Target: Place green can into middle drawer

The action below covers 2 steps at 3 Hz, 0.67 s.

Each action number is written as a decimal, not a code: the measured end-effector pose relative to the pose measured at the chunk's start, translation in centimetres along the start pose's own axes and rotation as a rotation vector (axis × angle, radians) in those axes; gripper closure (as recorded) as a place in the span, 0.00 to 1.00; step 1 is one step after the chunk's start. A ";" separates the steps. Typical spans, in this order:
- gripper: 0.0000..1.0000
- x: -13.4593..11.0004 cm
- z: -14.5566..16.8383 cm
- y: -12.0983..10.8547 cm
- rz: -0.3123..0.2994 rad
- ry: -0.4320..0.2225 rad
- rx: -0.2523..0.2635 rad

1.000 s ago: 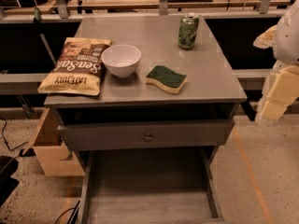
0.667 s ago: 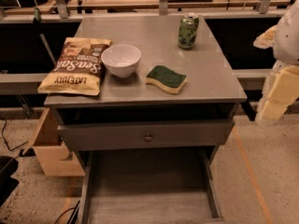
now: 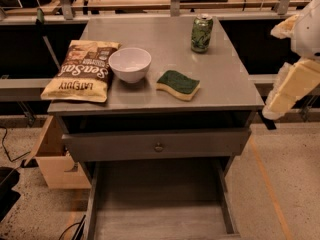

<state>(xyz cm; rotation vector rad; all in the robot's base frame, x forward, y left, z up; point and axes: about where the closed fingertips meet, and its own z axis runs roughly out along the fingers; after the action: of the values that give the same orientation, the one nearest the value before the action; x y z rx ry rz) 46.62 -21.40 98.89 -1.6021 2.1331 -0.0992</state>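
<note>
Well left of end effector (image 3: 291,88), green can (image 3: 201,33)

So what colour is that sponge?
The sponge is green-topped, yellow underneath; camera view. Gripper hangs far right.

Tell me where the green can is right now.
In the camera view, the green can stands upright at the far right corner of the cabinet top, beyond the sponge. The gripper hangs at the right edge, apart from it.
</note>
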 end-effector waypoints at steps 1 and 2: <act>0.00 0.1 0.8 -4.9 0.052 -0.218 0.102; 0.00 -1.3 1.6 -11.1 0.058 -0.491 0.222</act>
<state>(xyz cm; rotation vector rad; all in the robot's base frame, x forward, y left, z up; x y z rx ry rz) 57.45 -23.35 101.59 -1.2771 1.7196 0.0689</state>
